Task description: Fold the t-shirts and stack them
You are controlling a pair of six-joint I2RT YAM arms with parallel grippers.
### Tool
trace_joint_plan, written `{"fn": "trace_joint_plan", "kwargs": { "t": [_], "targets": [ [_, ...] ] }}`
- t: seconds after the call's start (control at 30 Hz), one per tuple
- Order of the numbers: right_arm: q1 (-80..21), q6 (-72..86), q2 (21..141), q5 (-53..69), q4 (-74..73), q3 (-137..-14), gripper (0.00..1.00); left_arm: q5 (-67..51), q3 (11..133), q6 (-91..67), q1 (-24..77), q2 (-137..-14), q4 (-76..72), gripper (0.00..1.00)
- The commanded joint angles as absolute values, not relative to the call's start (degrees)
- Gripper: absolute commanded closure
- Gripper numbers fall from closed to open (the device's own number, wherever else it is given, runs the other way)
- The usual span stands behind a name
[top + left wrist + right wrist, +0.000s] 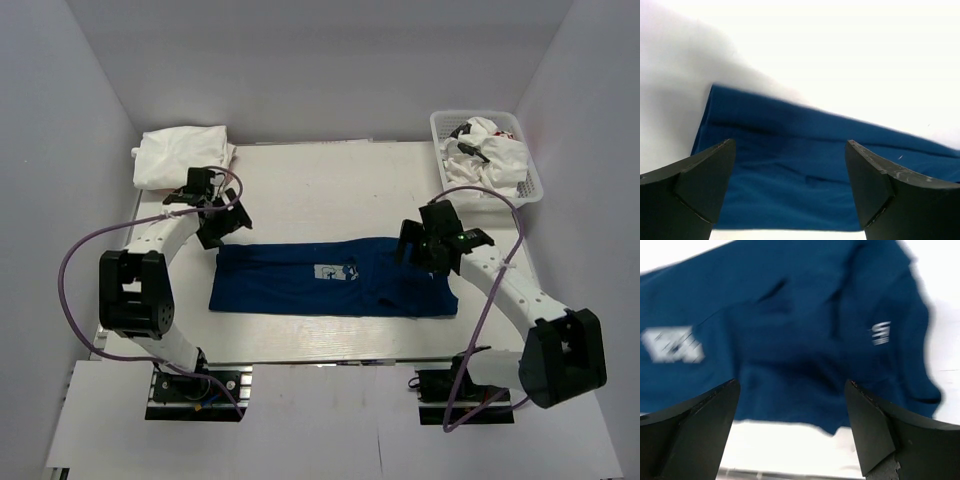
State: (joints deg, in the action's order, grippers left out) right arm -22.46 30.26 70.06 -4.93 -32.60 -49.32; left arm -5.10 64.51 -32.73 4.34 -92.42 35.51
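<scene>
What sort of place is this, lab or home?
Most likely a lab test cell. Bare white walls box in a white table. The left arm and right arm are bolted at its near edge. A navy t-shirt lies staged flat, and a basket holds white tees.

Bare table (330, 190) behind the navy t-shirt (300, 280) lies open between the folded white t-shirts (182, 155) and the basket (440, 125)

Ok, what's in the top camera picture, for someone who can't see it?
A navy blue cloth t-shirt, folded into a long strip, lies across the white table, with the left gripper and right gripper over its ends. A folded white t-shirt sits far left; a white plastic mesh basket of crumpled white t-shirts, far right.
</scene>
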Motion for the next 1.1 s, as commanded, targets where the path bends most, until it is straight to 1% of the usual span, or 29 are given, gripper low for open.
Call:
{"fn": "trace_joint_plan", "kwargs": {
  "t": [0.0,0.1,0.2,0.27,0.3,0.33,0.43,0.47,0.5,0.53,0.6,0.63,0.67,0.7,0.8,0.87,0.9,0.93,0.97,1.07],
  "targets": [
    [-20.5,32.1,73.0,-14.0,-31.4,-52.2,0.10,-5.7,67.6,-32.4,4.1,-94.9,34.4,0.00],
    [-18.3,32.1,78.2,-13.1,-31.3,-53.5,0.10,-5.2,68.9,-33.0,4.1,-98.3,36.6,0.00],
    [-16.9,30.6,80.6,-11.7,-29.7,-53.3,0.10,-2.6,67.8,-34.4,3.6,-98.3,38.0,0.10],
    [-16.5,30.1,81.7,-10.7,-28.0,-52.6,0.10,-1.3,67.0,-35.2,3.6,-97.7,39.4,0.10],
    [-15.9,30.1,81.8,-10.0,-27.0,-52.2,0.10,-0.5,66.1,-35.8,3.6,-96.9,39.9,0.14],
    [-15.6,30.0,82.0,-8.5,-25.9,-51.4,0.10,-0.5,65.0,-36.3,3.6,-96.0,39.9,0.15],
    [-15.0,29.8,83.6,-7.1,-24.1,-50.5,0.21,0.1,61.8,-36.3,3.6,-95.2,39.6,0.16],
    [-14.8,29.8,84.3,-7.2,-23.8,-50.3,0.31,0.1,61.1,-36.8,3.6,-95.2,39.1,0.17],
    [-14.6,30.0,84.6,-6.5,-22.4,-49.9,0.39,0.1,60.6,-36.8,3.6,-95.2,38.6,0.17],
    [-13.9,30.0,85.7,-6.2,-22.2,-49.8,0.51,0.1,60.6,-36.8,3.6,-96.3,38.1,0.17],
    [-13.9,29.9,86.7,-5.9,-20.6,-49.7,0.58,0.1,60.6,-36.8,3.6,-97.6,37.5,0.18],
    [-13.3,29.8,87.2,-6.0,-20.2,-49.8,0.60,0.1,60.6,-36.8,3.6,-97.6,37.5,0.18],
    [-13.1,30.0,88.1,-5.7,-20.1,-49.9,0.73,0.1,60.6,-36.8,3.6,-98.4,37.5,0.18],
    [-12.9,30.0,88.5,-5.7,-20.2,-50.4,0.78,0.1,60.6,-36.8,3.6,-99.1,37.5,0.18],
    [-12.1,28.4,89.2,-6.6,-20.0,-50.6,0.78,1.2,60.6,-36.8,3.6,-99.7,37.5,0.18],
    [-11.5,26.5,88.9,-5.1,-18.6,-50.7,0.73,1.8,60.0,-36.8,3.6,-99.7,37.5,0.18],
    [-11.8,25.5,88.3,-4.2,-18.3,-50.5,0.79,1.8,60.0,-36.8,3.6,-99.7,37.5,0.18],
    [-11.5,24.5,87.7,-2.2,-16.5,-50.1,0.92,2.4,60.0,-36.8,3.6,-99.7,37.5,0.18],
    [-11.5,24.5,87.3,-2.0,-16.3,-49.7,1.00,3.1,59.5,-36.8,3.6,-99.7,37.5,0.18],
    [-11.3,23.1,86.2,-2.5,-16.9,-48.8,1.00,3.8,59.0,-36.8,3.6,-99.7,38.1,0.18]
  ]
}}
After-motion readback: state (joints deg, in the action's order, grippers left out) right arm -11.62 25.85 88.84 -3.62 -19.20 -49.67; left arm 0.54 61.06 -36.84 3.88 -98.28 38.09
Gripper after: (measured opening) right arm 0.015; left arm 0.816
